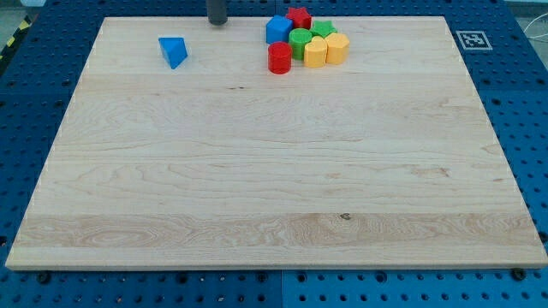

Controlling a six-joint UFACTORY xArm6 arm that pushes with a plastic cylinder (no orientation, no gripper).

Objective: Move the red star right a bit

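Red star [299,16] right of my tip [217,23]

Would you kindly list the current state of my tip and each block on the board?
My tip: at the view's top, left of the cluster, touching no block.
Red star: at the cluster's top edge.
Blue triangle: alone, on the view's left.
Red cylinder: upright, at the cluster's lower left.

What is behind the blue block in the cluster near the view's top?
Behind the blue block, toward the view's top right, sits the red star, its lower part covered by the blocks in front. My tip stands apart at the view's left of them.
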